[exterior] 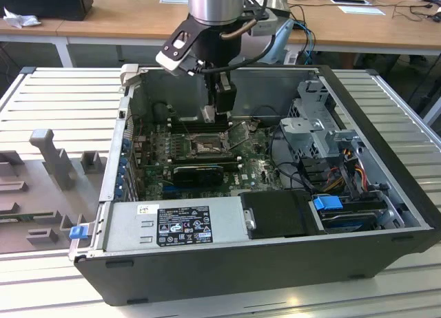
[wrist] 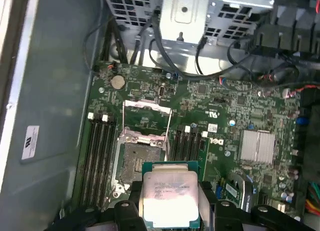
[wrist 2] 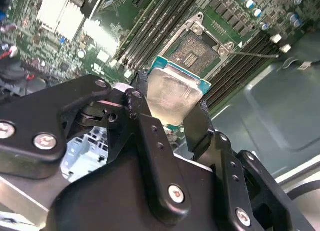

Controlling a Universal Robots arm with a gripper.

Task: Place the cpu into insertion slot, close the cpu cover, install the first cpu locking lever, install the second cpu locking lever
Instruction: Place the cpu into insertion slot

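In the exterior view, the arm [exterior: 216, 5] is seen coming down from the upper centre of the frame into an open black computer case [exterior: 207, 270], which lies on its side on a slatted metal table [exterior: 62, 91]. The pincer [wrist 2: 172, 105] is set wide open on the cpu [wrist 2: 175, 91], whose opposite edges are gripped by the two black fingers [wrist 2: 145, 123], with the silver-grey metal top turned towards the cameras in both wrist views. The cpu [wrist: 170, 198] is held above the green motherboard [wrist: 225, 116] and apart from it, near the insertion slot [wrist: 136, 161] but not seated in it. The brownish-gold pin field of the slot is left uncovered, and the cpu cover [wrist: 146, 113] is swung up and open at one end of the slot. Long black memory slots [wrist: 97, 151] are seen on both sides of the slot. A thin metal lever rod [wrist 2: 255, 54] stands out beside the slot in the second wrist view. In the exterior view, a grey power supply box [exterior: 172, 225] is seen along the lower edge of the case, and a metal drive cage [exterior: 317, 129] towards the exterior view's right.
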